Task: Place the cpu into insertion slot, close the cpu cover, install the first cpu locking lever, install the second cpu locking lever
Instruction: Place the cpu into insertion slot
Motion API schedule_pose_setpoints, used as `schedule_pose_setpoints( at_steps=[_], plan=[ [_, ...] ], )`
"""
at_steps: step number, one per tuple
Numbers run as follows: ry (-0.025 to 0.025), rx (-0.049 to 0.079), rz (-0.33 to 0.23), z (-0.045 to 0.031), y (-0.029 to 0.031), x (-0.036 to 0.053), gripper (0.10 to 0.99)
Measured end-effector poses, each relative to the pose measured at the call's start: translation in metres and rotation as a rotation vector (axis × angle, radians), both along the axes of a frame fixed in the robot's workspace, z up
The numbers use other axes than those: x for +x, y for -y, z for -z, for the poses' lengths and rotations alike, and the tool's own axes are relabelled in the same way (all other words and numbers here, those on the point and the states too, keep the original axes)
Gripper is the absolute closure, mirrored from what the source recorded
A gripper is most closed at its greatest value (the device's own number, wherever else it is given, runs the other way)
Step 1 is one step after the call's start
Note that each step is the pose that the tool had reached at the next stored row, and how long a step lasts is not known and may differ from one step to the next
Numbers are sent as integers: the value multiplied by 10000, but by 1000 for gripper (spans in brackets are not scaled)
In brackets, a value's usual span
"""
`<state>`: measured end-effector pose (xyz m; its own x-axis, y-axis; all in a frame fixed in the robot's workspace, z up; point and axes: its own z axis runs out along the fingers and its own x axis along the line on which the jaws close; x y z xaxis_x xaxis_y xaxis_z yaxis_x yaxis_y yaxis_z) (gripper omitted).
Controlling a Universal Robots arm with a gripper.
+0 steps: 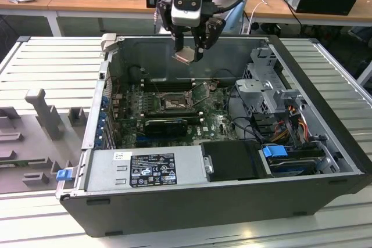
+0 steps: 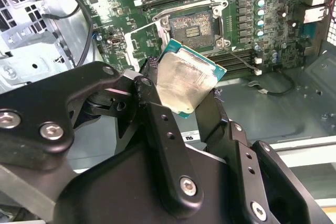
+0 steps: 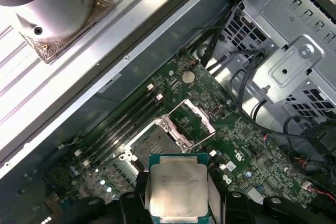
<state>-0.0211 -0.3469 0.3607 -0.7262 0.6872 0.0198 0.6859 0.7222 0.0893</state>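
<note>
My gripper (image 1: pixel 190 55) hangs above the open computer case, shut on the cpu (image 1: pixel 186 56). The cpu is a flat square chip with a pale metal top (image 2: pixel 184 80) and a green edge, tilted between the black fingers (image 2: pixel 152 85). The first wrist view has the cpu (image 3: pixel 176 192) just short of the insertion slot (image 3: pixel 155 140). That slot (image 1: pixel 173 104) is a dark square socket on the green board, uncovered (image 2: pixel 191 24). The cpu cover (image 3: pixel 191 121) stands swung open beside it (image 2: pixel 142 43). A thin lever wire (image 2: pixel 244 59) sticks out on the slot's other side.
Long black memory slots (image 1: pixel 165 84) run behind the socket and a black card (image 1: pixel 165 125) lies in front. A metal drive cage (image 1: pixel 267 85) with cables fills the exterior view's right. The power supply (image 1: pixel 145 169) sits at the front. Grey fixtures (image 1: pixel 40 114) stand outside, left.
</note>
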Motion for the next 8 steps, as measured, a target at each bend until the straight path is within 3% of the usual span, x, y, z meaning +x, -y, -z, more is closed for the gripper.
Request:
schedule_pose_setpoints(
  at_steps=[8],
  plan=[
    [0,0,383,0,0,0,557]
  ],
)
